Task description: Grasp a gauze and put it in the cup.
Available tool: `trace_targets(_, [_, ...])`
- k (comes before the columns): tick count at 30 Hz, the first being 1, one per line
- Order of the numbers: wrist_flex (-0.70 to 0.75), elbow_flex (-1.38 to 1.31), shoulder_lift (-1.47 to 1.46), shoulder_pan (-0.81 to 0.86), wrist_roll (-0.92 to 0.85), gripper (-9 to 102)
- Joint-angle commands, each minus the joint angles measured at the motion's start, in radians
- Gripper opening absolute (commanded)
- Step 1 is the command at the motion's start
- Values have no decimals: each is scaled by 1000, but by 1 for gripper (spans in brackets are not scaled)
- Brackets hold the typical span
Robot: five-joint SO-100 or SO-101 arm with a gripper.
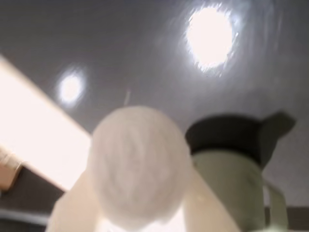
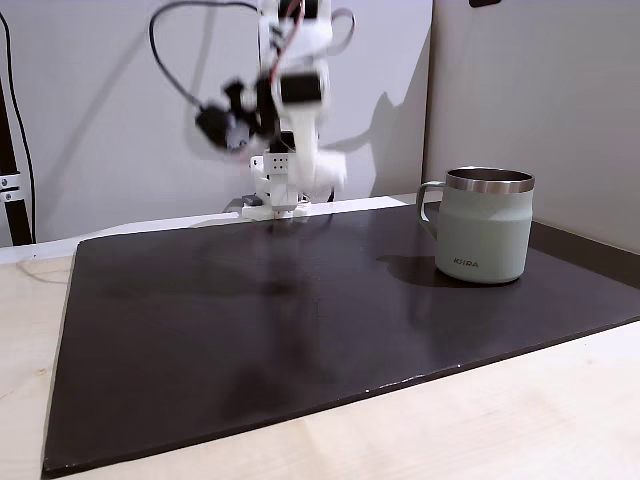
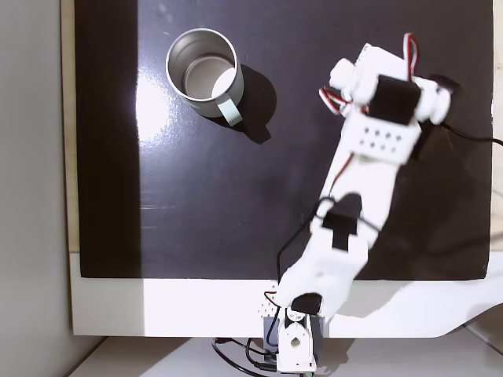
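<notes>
On my wrist view the end effector (image 1: 140, 212) is closed around the gauze (image 1: 137, 164): the white roll sits between the two pale fingers (image 1: 72, 208), its round end face turned to the camera, blurred but plainly clamped. It is held clear of the dark mat (image 1: 145, 58), whose glossy surface shows two bright light reflections. Just to the right of the gauze in that view I see the cup (image 1: 231, 179), sage-green with its dark shadow on the mat beyond it and its handle on the right side; the gauze is beside it, not in it.

From a fixed view at the front, the arm (image 2: 290, 110) is raised and blurred at the back of the mat (image 2: 250, 330), and I cannot make out the fingers there. The cup (image 2: 485, 235) stands upright at the right side of the mat, handle to the left, with dark lettering low on its wall.

From a fixed view overhead, the arm (image 3: 369, 165) reaches over the mat's right half, well apart from the cup (image 3: 177, 75) at upper left. The mat (image 3: 196, 196) lies on the pale tabletop (image 3: 173, 302).
</notes>
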Motion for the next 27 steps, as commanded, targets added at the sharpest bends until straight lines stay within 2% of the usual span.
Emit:
trace_targets(1, [6,43,232,-31,-26,0])
trace_targets(9, [5,51,345,-114,-55,0])
trace_targets(20, [-14,-258,135,-383,-12,0])
trace_targets(27, [-71,-298,38,-540,-9,0])
